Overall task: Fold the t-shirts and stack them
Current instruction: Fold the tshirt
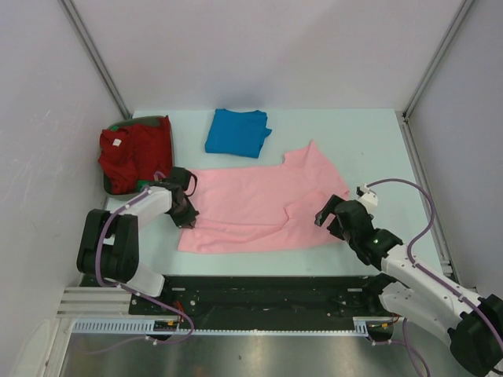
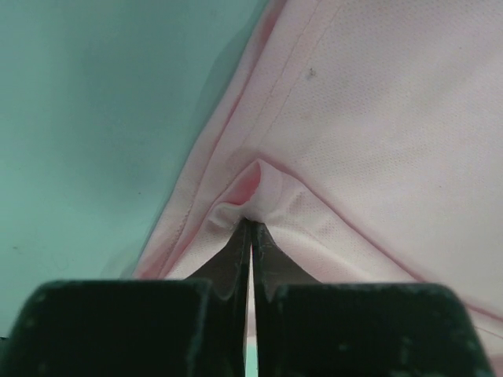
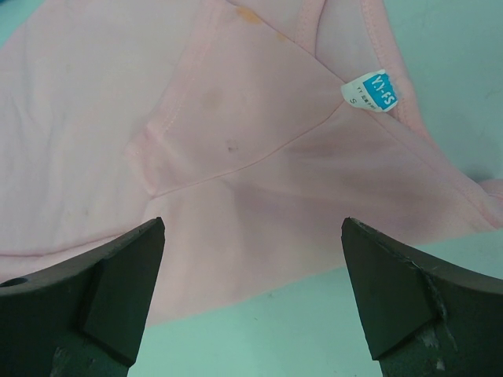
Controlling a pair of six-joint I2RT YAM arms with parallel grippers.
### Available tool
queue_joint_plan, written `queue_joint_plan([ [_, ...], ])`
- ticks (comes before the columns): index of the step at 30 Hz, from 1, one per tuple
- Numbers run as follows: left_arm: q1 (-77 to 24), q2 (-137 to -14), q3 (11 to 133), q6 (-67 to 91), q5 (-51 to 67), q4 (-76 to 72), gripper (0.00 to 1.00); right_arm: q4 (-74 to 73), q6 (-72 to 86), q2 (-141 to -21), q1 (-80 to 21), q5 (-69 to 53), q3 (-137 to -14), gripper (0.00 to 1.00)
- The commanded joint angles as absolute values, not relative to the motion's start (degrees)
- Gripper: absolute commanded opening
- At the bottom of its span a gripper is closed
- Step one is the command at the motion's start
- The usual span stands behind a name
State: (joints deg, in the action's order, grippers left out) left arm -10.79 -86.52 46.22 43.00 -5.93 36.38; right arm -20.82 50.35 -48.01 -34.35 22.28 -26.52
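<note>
Pink knit t-shirt (image 1: 251, 208) lies spread on the pale green table (image 1: 369, 149), first fold seemingly in hand: left gripper (image 2: 250, 229) clenched on a pinch of its left edge, right gripper (image 3: 251, 243) splayed wide over the collar end (size label (image 3: 371, 90) showing), which it probably needs to descend and grasp next.

A pale green worktop (image 1: 369, 141) is lying between white walls (image 1: 275, 47), and two grey metal posts (image 1: 95, 56) are rising at its far corners. A dark tray (image 1: 110, 187) with a green edge is sitting at the far left side. A black plate (image 1: 267, 292) is running along the near edge, and a white slotted cable duct (image 1: 259, 324) is lying just in front of it.
</note>
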Motion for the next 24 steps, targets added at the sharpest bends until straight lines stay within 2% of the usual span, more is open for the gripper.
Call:
queue_joint_plan([
  [1,-11.69,-86.05,46.41,43.77,-7.47,35.50,0.00,-19.07,50.19,-46.15,-33.75,21.45,-26.10,1.00],
  [11,-12.30,-72.79,46.23,46.14,-8.35,41.13,0.00,-19.34,49.75,-44.83,-33.57,20.13,-26.02,1.00],
  [24,-12.30,-73.30,40.88,47.02,-8.52,39.38,0.04,-20.74,49.92,-45.18,-33.49,19.86,-26.10,1.00],
])
